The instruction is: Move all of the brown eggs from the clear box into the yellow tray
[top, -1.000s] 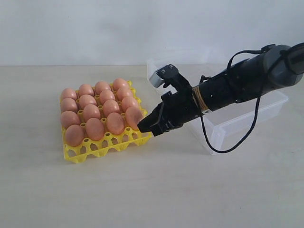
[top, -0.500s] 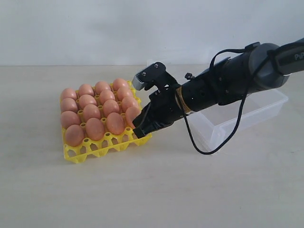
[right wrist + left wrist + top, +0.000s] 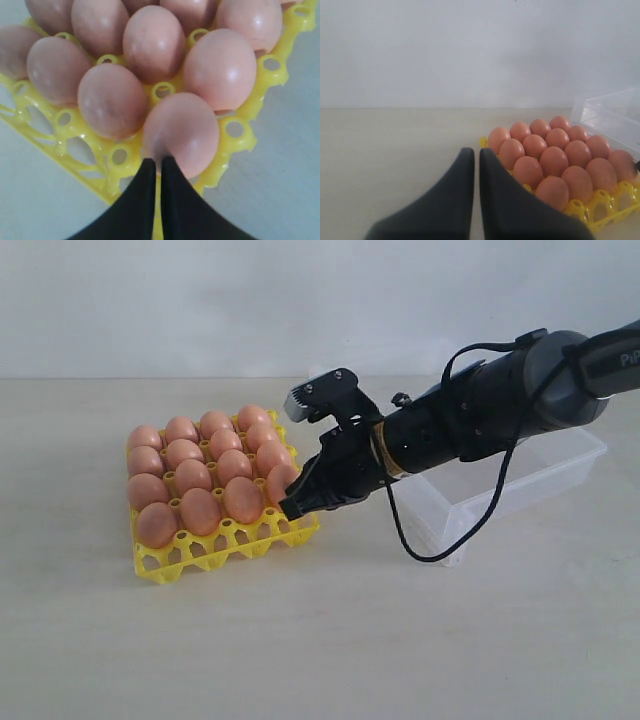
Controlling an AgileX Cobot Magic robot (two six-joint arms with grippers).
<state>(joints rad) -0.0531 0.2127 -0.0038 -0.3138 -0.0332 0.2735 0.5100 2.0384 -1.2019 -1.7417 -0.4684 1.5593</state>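
my right end effector (image 3: 291,510): fingers pressed together, nothing between them, tips against the corner egg (image 3: 181,134) at the yellow tray (image 3: 200,558) edge nearest the clear box (image 3: 500,502). brown eggs (image 3: 205,465) sit in the tray, four rows of four, on the tabletop (image 3: 350,640). my left end effector (image 3: 476,152): also closed, gripping nothing, short of the tray.

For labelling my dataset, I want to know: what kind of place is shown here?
Probably a robotics lab bench, not a kitchen: a plain pale table, a blank white wall, and a robot arm at the yellow tray.
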